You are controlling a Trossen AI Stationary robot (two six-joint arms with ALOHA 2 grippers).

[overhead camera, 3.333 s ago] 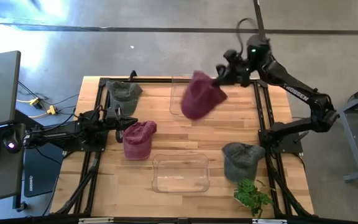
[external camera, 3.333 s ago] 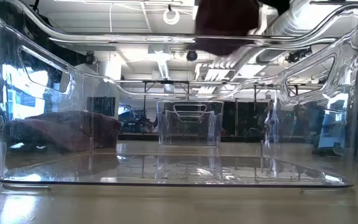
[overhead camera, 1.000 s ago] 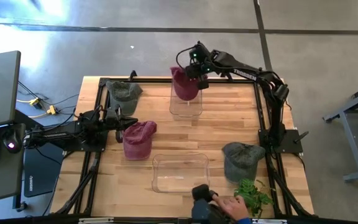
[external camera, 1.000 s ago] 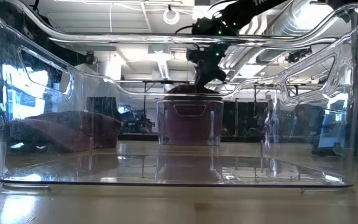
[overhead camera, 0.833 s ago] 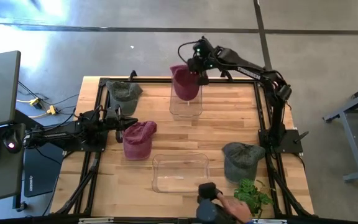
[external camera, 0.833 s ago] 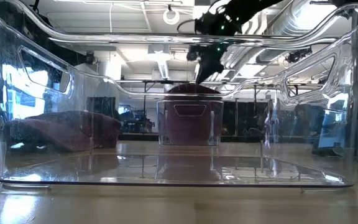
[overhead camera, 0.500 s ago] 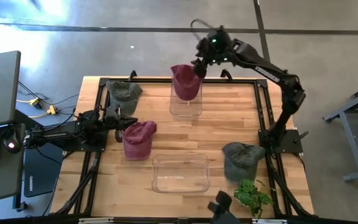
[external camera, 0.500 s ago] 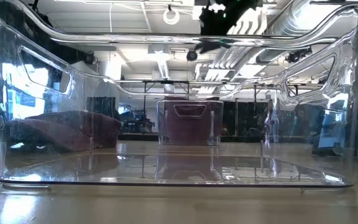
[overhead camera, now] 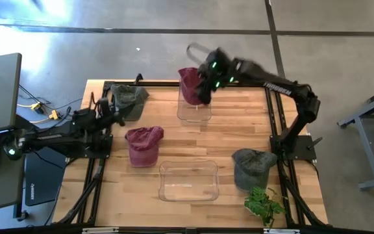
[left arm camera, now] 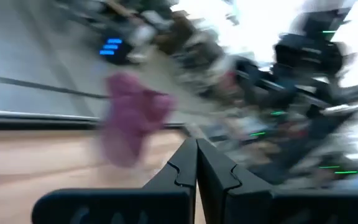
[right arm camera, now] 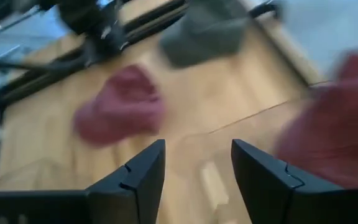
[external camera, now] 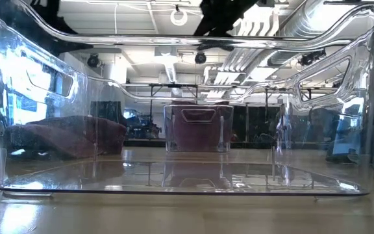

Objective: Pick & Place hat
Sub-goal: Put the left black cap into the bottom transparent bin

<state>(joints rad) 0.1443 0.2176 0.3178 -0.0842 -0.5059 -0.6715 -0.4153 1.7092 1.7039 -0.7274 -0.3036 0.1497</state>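
Both arms are matte black, built of slim jointed segments. The right arm (overhead camera: 284, 88), in the upper right of the overhead frame, carries white lettering along its forearm link, small green indicator lights glowing near its wrist, and a thin dark cable looping out beyond the wrist. The left arm (overhead camera: 57, 138), at centre left, has a bulkier base section. The right gripper (right arm camera: 196, 163) has flat, angular black fingers (right arm camera: 143, 169) with a stepped notch on their faces.
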